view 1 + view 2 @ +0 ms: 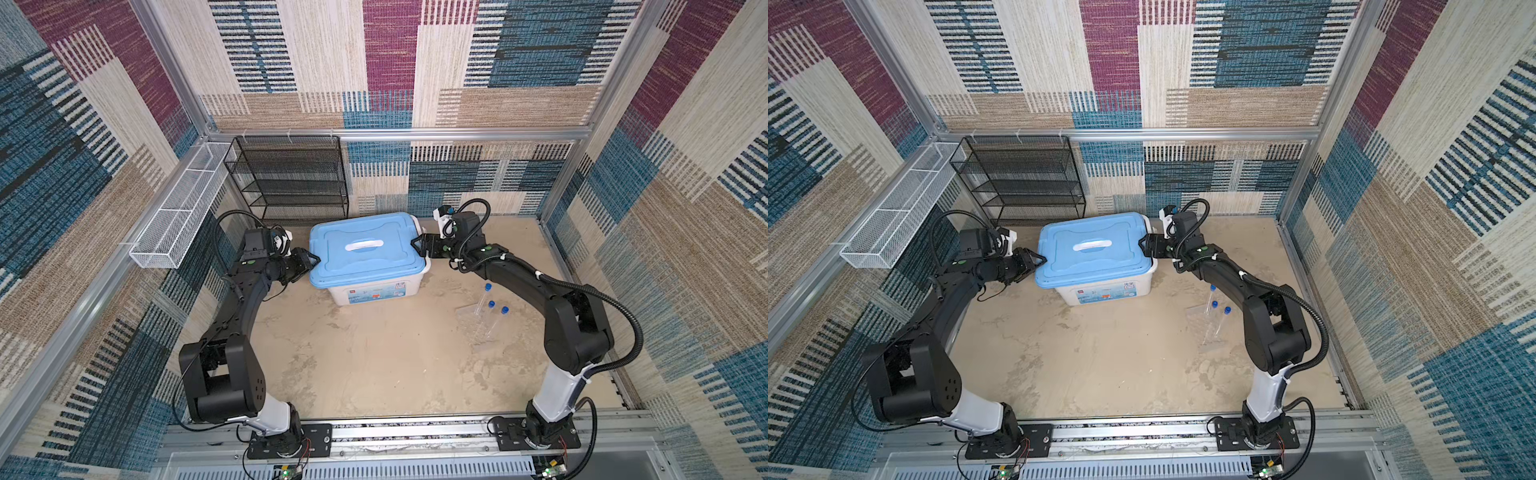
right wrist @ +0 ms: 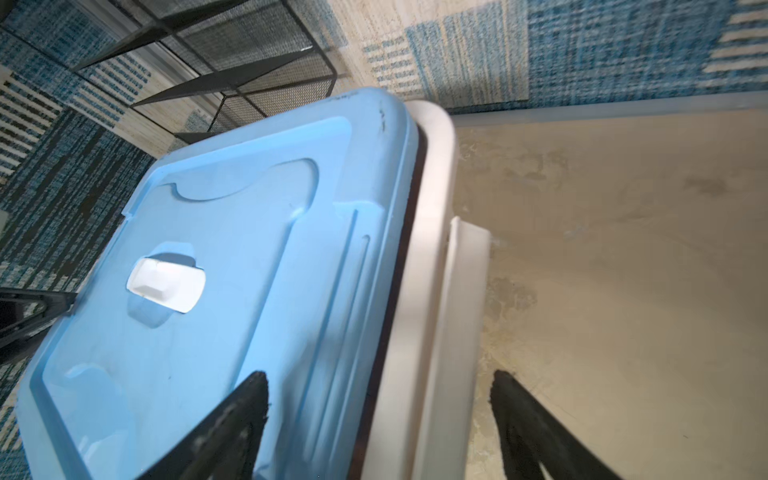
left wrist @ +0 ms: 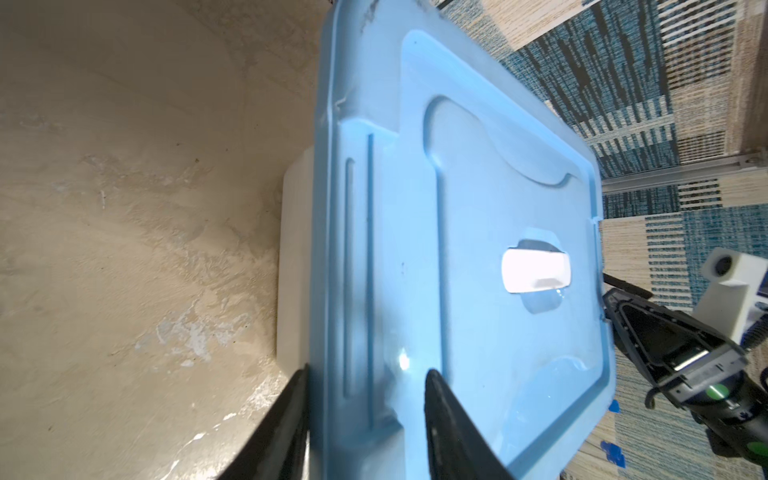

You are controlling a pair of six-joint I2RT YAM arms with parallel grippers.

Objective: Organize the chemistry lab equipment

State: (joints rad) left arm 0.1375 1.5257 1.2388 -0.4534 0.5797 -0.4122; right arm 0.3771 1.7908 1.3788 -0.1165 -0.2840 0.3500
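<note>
Left gripper (image 1: pixel 314 260) brackets the smooth blue plastic lid (image 1: pixel 374 268) of the white tub (image 1: pixel 386 291); clamping cannot be told. Right gripper (image 1: pixel 417 245) gapes astride the opposite rim. Three long clear blue-capped tubes (image 1: pixel 492 305), in a clear tube rack (image 1: pixel 484 343) near the right edge of the mottled table (image 1: pixel 374 374), could topple if the right arm (image 1: pixel 519 270) swings or the slick lid slips.

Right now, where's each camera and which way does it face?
Top view: high in front, looking down and back at the blue lid; both arms show.
Top view: alongside, same aim, arms.
Left wrist: left arm, facing across the lid; left gripper straddles its edge.
Right wrist: right arm, facing opposite; right gripper straddles the other edge.
Shared: lid's white handle.
</note>
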